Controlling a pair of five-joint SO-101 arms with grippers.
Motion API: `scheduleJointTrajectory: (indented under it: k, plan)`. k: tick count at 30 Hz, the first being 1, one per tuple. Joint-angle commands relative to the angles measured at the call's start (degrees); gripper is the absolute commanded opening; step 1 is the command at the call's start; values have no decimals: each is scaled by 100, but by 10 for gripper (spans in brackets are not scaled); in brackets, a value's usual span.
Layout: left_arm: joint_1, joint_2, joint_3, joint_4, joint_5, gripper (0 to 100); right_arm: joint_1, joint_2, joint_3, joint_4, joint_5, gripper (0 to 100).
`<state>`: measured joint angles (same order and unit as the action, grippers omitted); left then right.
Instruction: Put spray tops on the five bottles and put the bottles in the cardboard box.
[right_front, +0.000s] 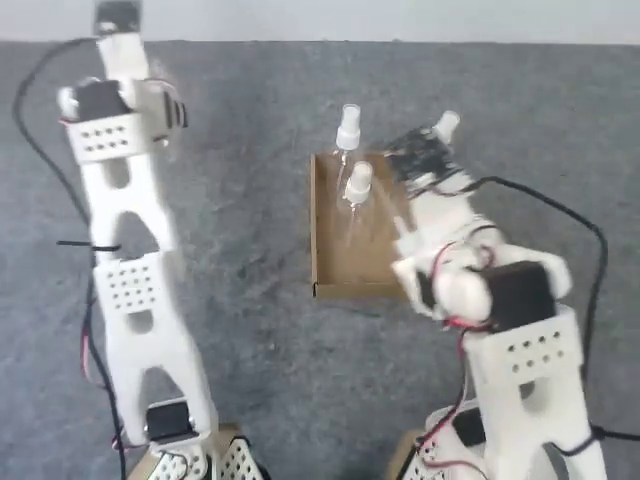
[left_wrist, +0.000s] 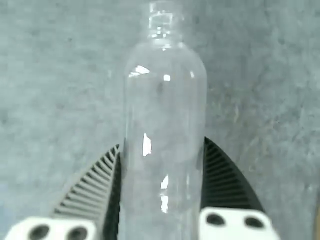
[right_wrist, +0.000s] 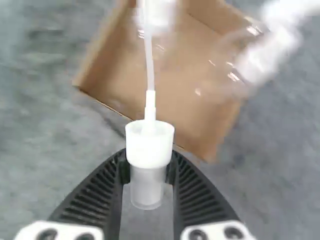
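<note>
Capping step: the left hand (left_wrist: 162, 146) pinches an uncapped bottle (left_wrist: 165, 100). The right hand (right_wrist: 148, 161) pinches a spray top (right_wrist: 149, 141) near the cardboard box (right_front: 335, 268). Next, the top's tube likely needs lining up with the bottle's neck.

The left arm (right_front: 130, 290) and the right arm (right_front: 530, 370) are built of white printed shells pierced with grids of small round holes, with black servo blocks (right_front: 520, 290) set at the joints. Black and red cables (right_front: 560, 207) are run along them. The left pincer (left_wrist: 162, 147) and the right pincer (right_wrist: 148, 155) are fitted with black ribbed fingers (left_wrist: 95, 180) on white, screw-holed bases.
</note>
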<state>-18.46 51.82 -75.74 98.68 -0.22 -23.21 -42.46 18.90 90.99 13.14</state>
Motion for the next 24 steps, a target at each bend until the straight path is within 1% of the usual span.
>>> scheduleJointTrajectory:
  k: [1, 3, 5, 10, 13, 16, 20, 24]
  plan:
    - [-105, -2207, 1666, 202, -343, 13, -980, -31, -62, -391, -527, 6]
    - [-88, -3103, 2554, 202, -545, 13, -1508, 321, -62, -620, -809, 6]
    - [-70, -3956, 3371, 149, -730, 13, -1886, 804, -62, -936, -1029, 6]
    - [-79, -5741, 5323, -334, -1064, 13, -2387, 2097, -70, -2070, -1635, 6]
    - [-97, -6585, 6360, -563, -1240, 13, -2510, 2826, -70, -2554, -2092, 6]
    - [-97, -7323, 7125, -800, -1371, 13, -2554, 3459, -70, -2985, -2382, 6]
    - [-97, -8079, 7749, -1002, -1363, 13, -2554, 4084, -70, -3301, -2549, 7]
    - [-70, -8615, 8145, -1002, -1363, 13, -2554, 4558, -97, -3424, -2558, 7]
